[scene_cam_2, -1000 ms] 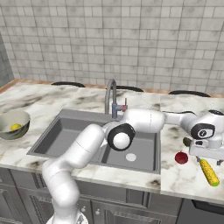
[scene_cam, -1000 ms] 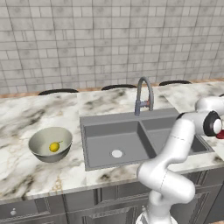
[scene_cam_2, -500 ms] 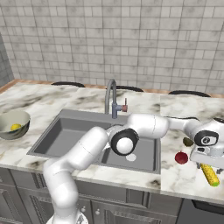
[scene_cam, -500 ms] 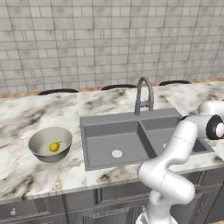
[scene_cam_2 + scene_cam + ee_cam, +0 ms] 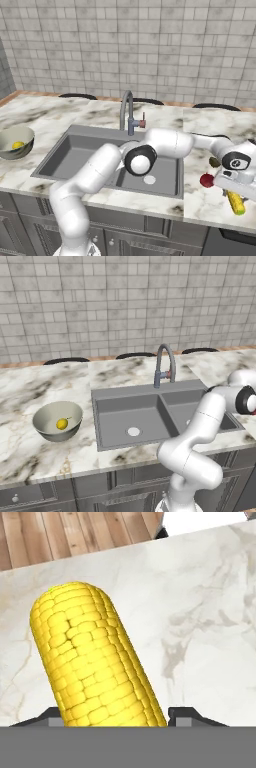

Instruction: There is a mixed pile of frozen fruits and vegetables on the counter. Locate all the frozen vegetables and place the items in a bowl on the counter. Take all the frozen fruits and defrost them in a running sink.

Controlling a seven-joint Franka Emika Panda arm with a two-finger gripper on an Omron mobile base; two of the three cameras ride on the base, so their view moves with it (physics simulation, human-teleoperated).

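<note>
we see the gripper (image 5: 235, 196) down on the counter (image 5: 210, 205) right of the sink (image 5: 75, 150), its two fingers standing on either side of the corn cob (image 5: 92, 667) that lies on the marble. we cannot tell whether the fingers press the cob or stand just off it. a dark red fruit (image 5: 206, 180) sits just beside the hand, with a small olive-brown lump (image 5: 214, 162) behind it. the bowl (image 5: 57, 420), left of the sink, holds a small yellow piece (image 5: 62, 424).
</note>
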